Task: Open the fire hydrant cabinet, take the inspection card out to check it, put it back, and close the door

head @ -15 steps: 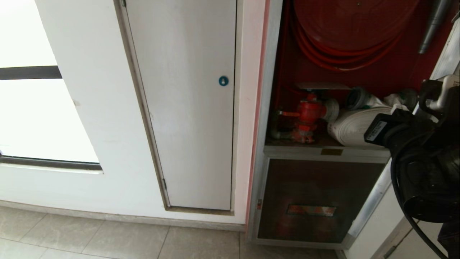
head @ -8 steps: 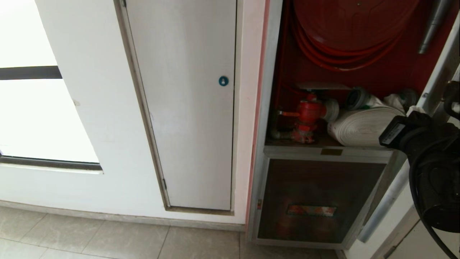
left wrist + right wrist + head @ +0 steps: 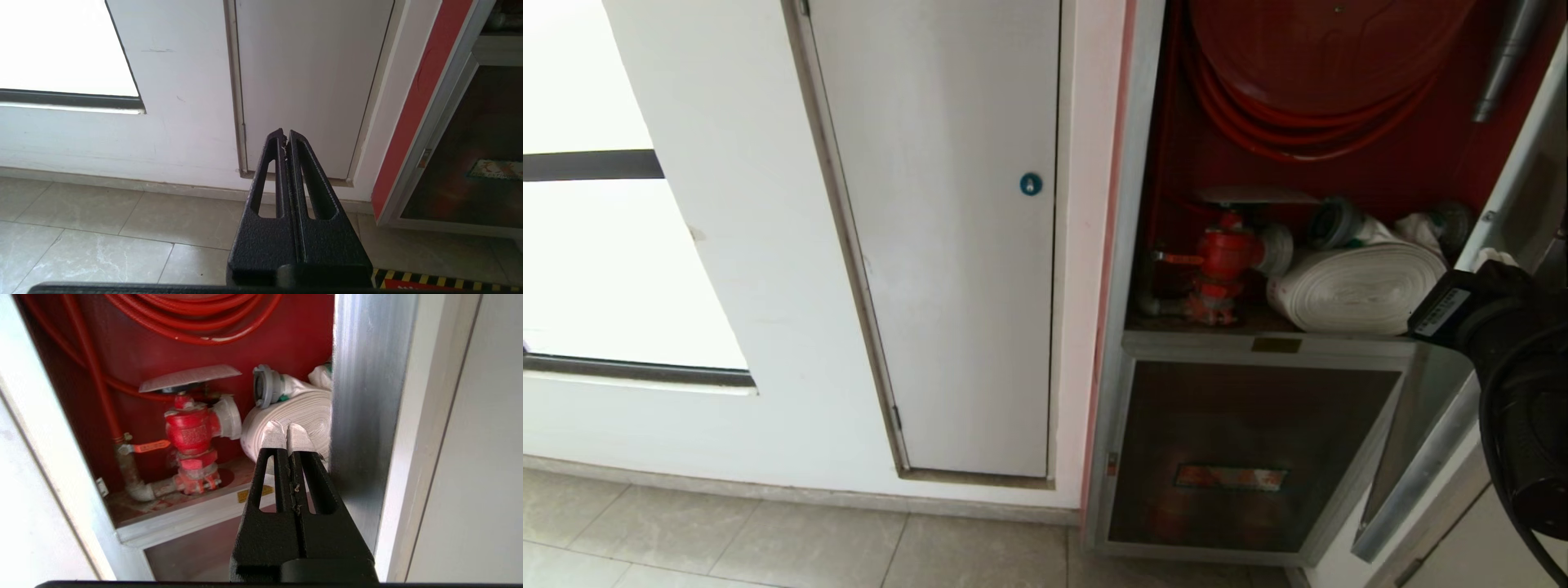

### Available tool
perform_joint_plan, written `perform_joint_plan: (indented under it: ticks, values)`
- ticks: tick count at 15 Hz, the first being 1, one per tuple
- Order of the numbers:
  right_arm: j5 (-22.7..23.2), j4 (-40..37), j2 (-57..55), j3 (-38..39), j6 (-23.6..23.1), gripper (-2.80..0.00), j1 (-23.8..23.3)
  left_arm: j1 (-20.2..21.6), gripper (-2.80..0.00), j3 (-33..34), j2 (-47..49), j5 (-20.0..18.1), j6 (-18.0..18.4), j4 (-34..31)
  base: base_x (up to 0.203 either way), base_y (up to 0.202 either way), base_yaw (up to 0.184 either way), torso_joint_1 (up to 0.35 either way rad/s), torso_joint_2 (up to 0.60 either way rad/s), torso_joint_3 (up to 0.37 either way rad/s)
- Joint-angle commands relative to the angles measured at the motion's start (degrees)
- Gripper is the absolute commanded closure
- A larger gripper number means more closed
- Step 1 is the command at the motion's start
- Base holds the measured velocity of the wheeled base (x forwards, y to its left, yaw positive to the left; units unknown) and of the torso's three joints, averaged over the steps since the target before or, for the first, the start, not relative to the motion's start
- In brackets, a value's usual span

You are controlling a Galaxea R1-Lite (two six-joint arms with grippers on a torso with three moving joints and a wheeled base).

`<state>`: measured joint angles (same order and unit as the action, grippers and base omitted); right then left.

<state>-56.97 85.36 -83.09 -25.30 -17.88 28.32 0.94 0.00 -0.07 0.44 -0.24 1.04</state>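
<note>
Standing open, the cabinet [image 3: 1307, 163] shows its red interior, with the door [image 3: 1515, 163] swung out to the right so that its aluminium frame and part of its glass pane show along the right side of the head view. A red hose reel [image 3: 1315, 57] fills the upper part. Below it the red valve [image 3: 1225, 257] stands at the left of the shelf, and the white rolled hose [image 3: 1356, 286] lies just beside it on the right. The card [image 3: 1254, 196], a thin pale sheet, lies flat on top of the valve, seen nearly edge-on; its print cannot be read.

The right end effector [image 3: 287, 430] hangs in front of the opening with its fingers pressed together and nothing between them. In the right wrist view its tips line up with the hose, just beside the door's edge [image 3: 367, 396]; whether they touch either one cannot be told. In the head view only the dark arm [image 3: 1494, 327] shows at the right margin, partly covering the hose's right end.

The left end effector [image 3: 286, 136] is also closed tight and empty, parked low and pointing at the white door [image 3: 310, 81] and the tiled floor [image 3: 102, 228]. That white door, with a round blue lock [image 3: 1031, 184], sits left of the cabinet. Under the shelf is a smaller dark panel [image 3: 1241, 449] with an orange label [image 3: 1230, 478].
</note>
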Motion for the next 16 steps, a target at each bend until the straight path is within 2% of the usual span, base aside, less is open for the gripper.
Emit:
perform_joint_plan:
  ticks: [1, 4, 7, 10, 16]
  values:
    - [-0.3, 0.5, 0.4, 0.2, -0.1, 0.0, -1.5, 0.0, 0.0, 0.4, 0.1, 0.0, 0.0, 0.0, 0.0, 0.0, 0.0, 0.0, 0.0, 0.0]
    - [-0.3, 0.5, 0.8, 1.0, -0.1, 0.0, -4.2, 0.0, 0.0, 0.4, 0.1, 0.0, 0.0, 0.0, 0.0, 0.0, 0.0, 0.0, 0.0, 0.0]
    - [-0.3, 0.2, 2.1, 2.0, -0.2, 0.0, -4.8, 0.0, 0.0, 0.4, 0.1, 0.0, 0.0, 0.0, 0.0, 0.0, 0.0, 0.0, 0.0, 0.0]
    - [-0.3, -3.1, 4.6, 2.2, -0.1, 0.0, -6.6, 0.0, 0.0, 0.4, 0.1, 0.0, 0.0, 0.0, 0.0, 0.0, 0.0, 0.0, 0.0, 0.0]
    - [-0.3, -4.8, 7.9, 3.5, -0.1, 0.0, -9.7, 0.0, 0.0, 0.4, 0.1, 0.0, 0.0, 0.0, 0.0, 0.0, 0.0, 0.0, 0.0, 0.0]
